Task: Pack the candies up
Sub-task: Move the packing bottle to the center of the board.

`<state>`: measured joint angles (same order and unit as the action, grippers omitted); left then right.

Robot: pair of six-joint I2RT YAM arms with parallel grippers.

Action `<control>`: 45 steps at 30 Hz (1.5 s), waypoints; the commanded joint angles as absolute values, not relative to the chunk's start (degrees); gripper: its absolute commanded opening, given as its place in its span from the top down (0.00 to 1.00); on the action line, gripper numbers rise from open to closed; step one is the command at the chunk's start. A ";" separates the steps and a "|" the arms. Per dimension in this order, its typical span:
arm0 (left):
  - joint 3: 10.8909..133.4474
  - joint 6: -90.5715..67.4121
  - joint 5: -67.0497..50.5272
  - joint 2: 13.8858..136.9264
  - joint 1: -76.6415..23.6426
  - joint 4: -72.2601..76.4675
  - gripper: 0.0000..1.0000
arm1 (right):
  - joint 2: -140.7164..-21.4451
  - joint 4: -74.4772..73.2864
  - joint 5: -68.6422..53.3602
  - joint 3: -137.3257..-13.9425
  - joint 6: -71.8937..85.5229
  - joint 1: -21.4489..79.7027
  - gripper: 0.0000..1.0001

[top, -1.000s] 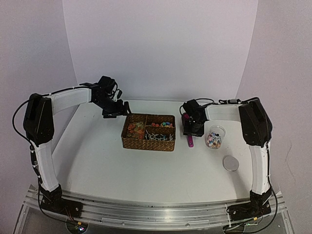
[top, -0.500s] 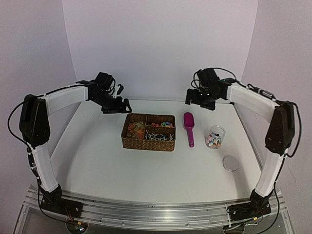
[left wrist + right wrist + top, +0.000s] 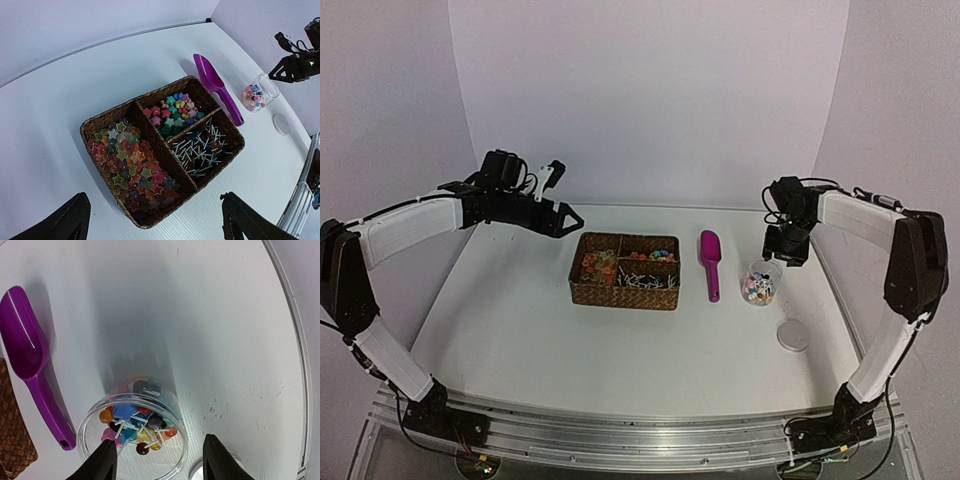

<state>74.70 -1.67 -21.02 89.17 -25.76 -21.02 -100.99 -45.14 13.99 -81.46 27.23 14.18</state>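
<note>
The candies point(image 3: 127, 155) fill a three-part wicker basket point(image 3: 620, 298): coloured stars at the left, small pieces and white-stick sweets at the right. More candies point(image 3: 137, 422) lie in a clear open jar point(image 3: 761, 283). The magenta scoop point(image 3: 709, 262) lies flat between basket and jar. My right gripper point(image 3: 784, 250) is open and empty just above the jar, with the jar's right rim between its fingertips. My left gripper point(image 3: 563, 216) is open and empty, raised behind and left of the basket point(image 3: 85, 135).
The jar's round lid point(image 3: 793, 335) lies flat on the white table in front of the jar, and its edge shows in the right wrist view point(image 3: 215, 471). White walls close the back and both sides. The scoop point(image 3: 30, 365) lies left of the jar.
My right gripper left the scoop on the table, rose toward the back, then came down over the jar. My left arm raised its gripper higher.
</note>
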 commanded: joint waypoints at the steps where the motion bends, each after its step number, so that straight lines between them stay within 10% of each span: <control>1: 73.51 -3.21 -22.53 88.27 -25.64 -16.03 0.10 | -102.57 -45.29 17.19 -81.47 26.87 14.20 0.51; 16: 72.55 -4.29 -19.99 87.69 -25.64 -14.61 0.10 | -105.50 -42.92 17.79 -78.13 24.89 14.06 1.00; 27: 69.85 -5.71 -17.46 87.82 -25.58 -12.82 0.09 | -96.07 -60.53 24.91 -92.40 25.93 28.63 1.00; 37: 58.05 -11.19 -9.55 88.34 -24.20 -7.84 0.29 | -105.38 -62.63 19.99 -100.57 30.02 55.82 1.00; 45: 52.22 -3.27 -13.60 89.13 -22.76 -2.25 0.36 | -115.86 -60.40 22.05 -103.98 26.80 59.09 1.00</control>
<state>53.69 -7.50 -12.03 89.32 -22.82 -8.24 -112.76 -61.41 18.98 -100.28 28.31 60.30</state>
